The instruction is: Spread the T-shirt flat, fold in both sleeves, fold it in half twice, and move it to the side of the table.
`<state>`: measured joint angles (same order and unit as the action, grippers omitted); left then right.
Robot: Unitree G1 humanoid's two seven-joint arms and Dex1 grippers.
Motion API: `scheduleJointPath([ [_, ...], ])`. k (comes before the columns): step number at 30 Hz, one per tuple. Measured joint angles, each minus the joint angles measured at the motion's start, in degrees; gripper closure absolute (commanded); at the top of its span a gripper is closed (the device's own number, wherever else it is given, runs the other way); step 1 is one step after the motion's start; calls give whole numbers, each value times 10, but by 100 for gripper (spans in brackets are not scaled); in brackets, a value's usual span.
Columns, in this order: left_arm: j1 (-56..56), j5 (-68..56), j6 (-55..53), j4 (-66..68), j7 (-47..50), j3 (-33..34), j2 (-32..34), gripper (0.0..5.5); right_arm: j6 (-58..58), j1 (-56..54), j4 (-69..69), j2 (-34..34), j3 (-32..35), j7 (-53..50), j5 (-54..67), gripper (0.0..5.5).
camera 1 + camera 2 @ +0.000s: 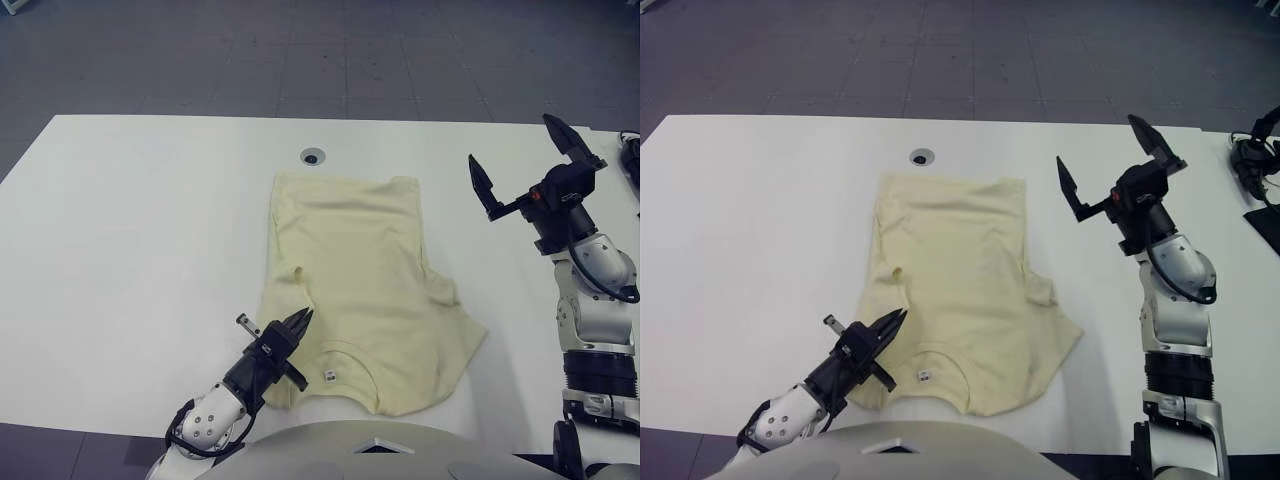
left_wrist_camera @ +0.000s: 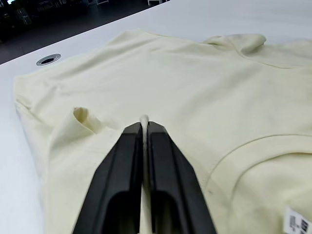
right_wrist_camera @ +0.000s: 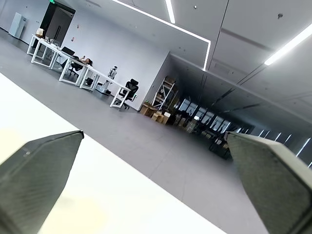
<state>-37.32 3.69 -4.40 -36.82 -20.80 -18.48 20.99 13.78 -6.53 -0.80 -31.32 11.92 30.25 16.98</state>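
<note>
Pale yellow T-shirt [image 1: 350, 270] flat on the white worktop [image 1: 130, 250], a little right of the middle, long axis running near to far. Collar [image 1: 350, 352] at the near end, with a small white label [image 1: 329, 376] just below it; straight hem [image 1: 345, 180] at the far end, just short of a round grommet [image 1: 313, 156] set in the worktop. Left edge straight, with the left sleeve [image 1: 288, 300] turned in over the body and a small pucker of cloth along the fold. Right sleeve [image 1: 462, 338] not folded in, spread out toward the near right with a few wrinkles above it. Left arm low over the near edge, forearm slanting far and right, left pincer [image 1: 300, 322] at the near left edge of the shirt, tips pointing far. Fingers [image 2: 158, 141] pressed together with a thin ridge of yellow cloth pinched between them. Right arm standing upright from the near right corner, wrist bent toward the left, right pincer [image 1: 510, 138] raised well above the worktop and right of the shirt, clear of the cloth. Both dark fingers [image 1: 482, 185] splayed wide apart, nothing between them. Dark cabled gear [image 1: 1250, 160] at the far right edge of the worktop.
</note>
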Motion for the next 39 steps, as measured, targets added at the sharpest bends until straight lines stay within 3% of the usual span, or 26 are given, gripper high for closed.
scheduleJointPath([
  [8, 12, -116, -64, -19, -27, 30, -1, 330, -197, 114, -32, -51, 89, 196, 257, 10],
  [12, 17, -149, -80, -25, -28, 57, -1, 268, -264, 196, -22, -91, 110, 325, 302, 10],
  [17, 85, -256, -101, -47, 43, 195, -50, 182, -285, 253, 38, -132, 120, 399, 265, 10],
  [23, 158, -315, -100, -46, 124, 353, -67, 88, -252, 278, 53, -153, 65, 434, 158, 10],
  [28, 165, -320, -102, -44, 128, 370, -66, 11, -224, 272, 64, -153, 38, 421, 105, 87],
  [39, 162, -302, -99, -35, 135, 367, -85, 10, -207, 274, 62, -153, 31, 431, 89, 264],
])
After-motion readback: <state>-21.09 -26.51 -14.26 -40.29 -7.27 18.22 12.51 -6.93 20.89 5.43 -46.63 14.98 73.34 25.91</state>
